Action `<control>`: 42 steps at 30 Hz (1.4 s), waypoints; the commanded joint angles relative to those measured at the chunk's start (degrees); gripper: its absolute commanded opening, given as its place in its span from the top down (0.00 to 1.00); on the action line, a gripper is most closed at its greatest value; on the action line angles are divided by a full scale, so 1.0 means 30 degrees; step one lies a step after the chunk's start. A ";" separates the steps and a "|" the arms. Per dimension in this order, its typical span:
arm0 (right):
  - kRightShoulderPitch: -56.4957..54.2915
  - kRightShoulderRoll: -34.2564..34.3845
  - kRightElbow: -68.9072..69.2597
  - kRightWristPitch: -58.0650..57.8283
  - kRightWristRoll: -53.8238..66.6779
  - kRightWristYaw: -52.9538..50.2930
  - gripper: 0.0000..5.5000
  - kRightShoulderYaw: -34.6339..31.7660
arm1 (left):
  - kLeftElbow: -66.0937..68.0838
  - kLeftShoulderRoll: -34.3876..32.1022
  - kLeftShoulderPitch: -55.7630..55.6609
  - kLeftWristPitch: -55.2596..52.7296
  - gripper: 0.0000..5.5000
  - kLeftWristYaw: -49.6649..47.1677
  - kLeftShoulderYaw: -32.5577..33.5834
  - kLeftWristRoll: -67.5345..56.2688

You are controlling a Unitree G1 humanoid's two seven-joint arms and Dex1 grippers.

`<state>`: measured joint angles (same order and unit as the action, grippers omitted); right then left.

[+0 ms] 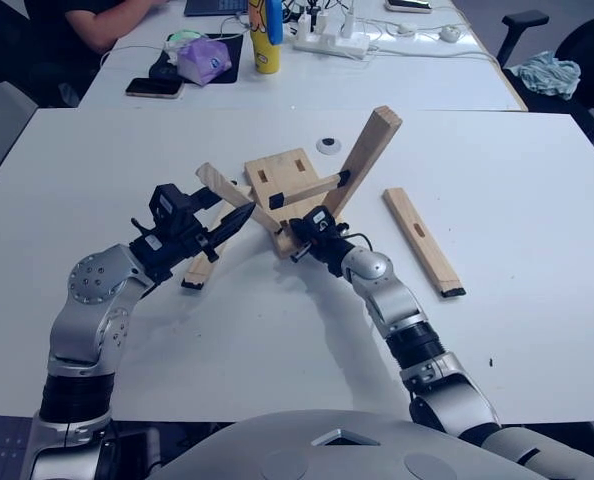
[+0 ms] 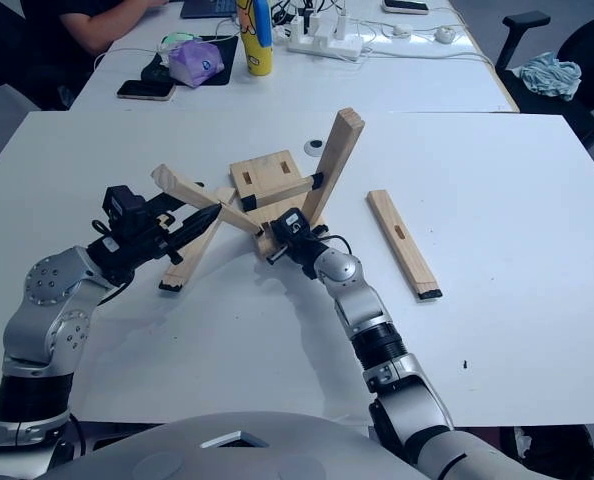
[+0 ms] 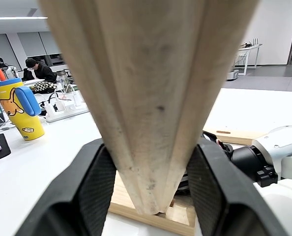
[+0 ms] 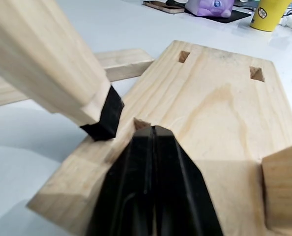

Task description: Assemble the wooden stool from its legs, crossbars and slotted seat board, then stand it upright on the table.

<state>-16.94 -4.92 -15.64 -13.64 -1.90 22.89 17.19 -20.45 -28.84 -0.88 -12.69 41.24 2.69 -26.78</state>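
While the left gripper (image 1: 241, 216) clamps it, the leg (image 1: 220, 185) touches the seat board (image 1: 287, 165).

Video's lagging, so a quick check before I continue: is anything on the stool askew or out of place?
Yes. The tall leg at the seat board leans far off upright. The second leg, in the left end effector, slants across the board's near corner. A spare leg lies loose to the right.
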 commanded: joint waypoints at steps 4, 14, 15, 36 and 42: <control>0.2068 -0.3894 -0.2181 -0.5864 -0.1931 0.1857 1.00 0.1952 | -0.0385 -0.0411 0.0001 -0.0467 0.62 -0.0081 0.0644 -0.0097; 0.3455 -0.6252 -0.2699 -0.5853 -0.1702 0.3193 1.00 0.2365 | -0.0398 -0.0380 -0.0246 -0.0409 0.62 -0.0017 0.0684 -0.0052; 0.3551 -0.6404 -0.2662 -0.5868 -0.1715 0.3321 1.00 0.2417 | -0.0416 -0.0387 -0.0271 -0.0429 0.62 -0.0027 0.0710 -0.0077; 0.2817 -0.5512 -0.3101 -0.5511 -0.0989 0.3777 1.00 0.3049 | 0.1190 -0.0622 -0.2644 -0.0674 0.62 0.2364 -0.0725 -0.0666; 0.2557 -0.5412 -0.2916 -0.5597 -0.0967 0.4050 1.00 0.3383 | 0.3508 -0.0916 -0.3432 -0.0169 0.62 0.4049 -0.1451 0.0029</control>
<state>-19.80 -16.55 -11.93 -17.49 0.27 32.68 21.35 -13.81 -29.79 -8.72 -13.83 50.69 -0.28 -29.05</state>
